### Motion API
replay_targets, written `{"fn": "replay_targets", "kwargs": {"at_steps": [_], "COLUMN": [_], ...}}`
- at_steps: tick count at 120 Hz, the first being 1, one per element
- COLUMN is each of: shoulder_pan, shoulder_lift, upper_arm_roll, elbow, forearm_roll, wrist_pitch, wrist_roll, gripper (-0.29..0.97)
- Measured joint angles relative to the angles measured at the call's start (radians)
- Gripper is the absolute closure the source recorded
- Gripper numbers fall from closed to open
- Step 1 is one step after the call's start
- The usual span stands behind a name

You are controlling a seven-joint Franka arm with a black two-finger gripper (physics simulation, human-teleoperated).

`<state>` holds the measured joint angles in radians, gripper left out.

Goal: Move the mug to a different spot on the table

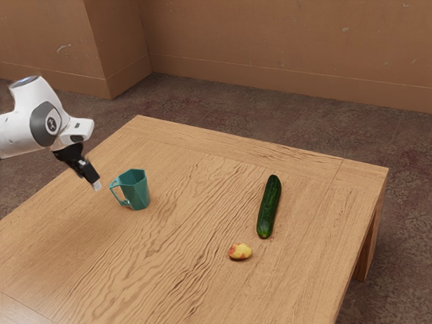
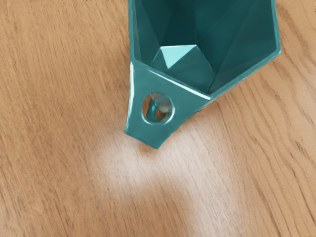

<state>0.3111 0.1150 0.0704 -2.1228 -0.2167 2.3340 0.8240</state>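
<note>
Our gripper (image 1: 96, 181) hovers empty beside the handle (image 1: 117, 193) of the teal mug (image 1: 133, 189), upright on the table (image 1: 202, 283); how wide it gapes we cannot tell. We should straddle the rim wall squarely.

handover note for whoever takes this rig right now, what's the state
Gripper: holding nothing, just beside the mug on its handle side, toward the exterior view's left.
Mug: teal, upright and empty on the table, handle facing the gripper.
Done: the approach only; the mug is not grasped or lifted.
Left: grasp it, lift it, and set it on a bare spot, probably away from the cucumber and the small yellow-red fruit on the exterior view's right.
</note>
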Motion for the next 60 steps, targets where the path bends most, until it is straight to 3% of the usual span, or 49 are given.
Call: {"fn": "replay_targets", "kwargs": {"at_steps": [24,60], "shoulder_pan": [0.063,0.086], "shoulder_lift": [0.118,0.199], "upper_arm_roll": [-0.088,-0.098], "elbow": [0.047,0.089], "forearm_roll": [-0.038,-0.143], "wrist_pitch": [0.044,0.113], "wrist_roll": [0.262,0.510], "gripper": [0.00,0.06]}}
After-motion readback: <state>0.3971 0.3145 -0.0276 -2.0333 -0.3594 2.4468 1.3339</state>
